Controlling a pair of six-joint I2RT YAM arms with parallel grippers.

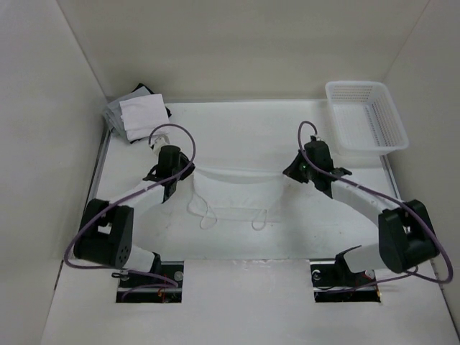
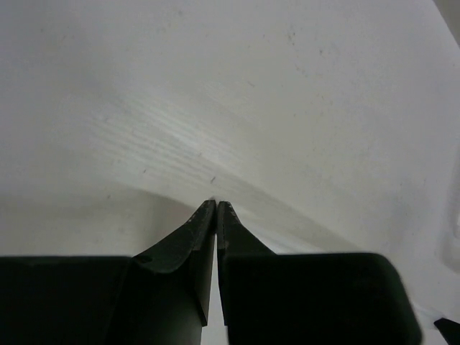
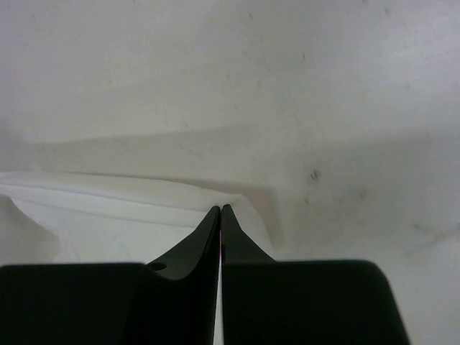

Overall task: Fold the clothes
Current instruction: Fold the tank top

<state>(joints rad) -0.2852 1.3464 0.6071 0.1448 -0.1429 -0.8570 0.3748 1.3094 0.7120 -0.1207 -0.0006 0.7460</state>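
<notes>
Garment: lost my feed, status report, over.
Both shut: left gripper, right gripper, on far corners of the garment. Spread wide, far edge taut. Nothing blocking: basket, cloth pile at far corners.

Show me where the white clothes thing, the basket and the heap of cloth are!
white garment (image 1: 233, 192): top view, on its flat middle.
white mesh basket (image 1: 366, 118): top view, on its bare mesh bottom.
pile of cloth (image 1: 141, 112): top view, on the white piece lying on top.

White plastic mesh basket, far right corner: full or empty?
Empty: the white plastic mesh basket shows only bare mesh inside, top view.
</notes>
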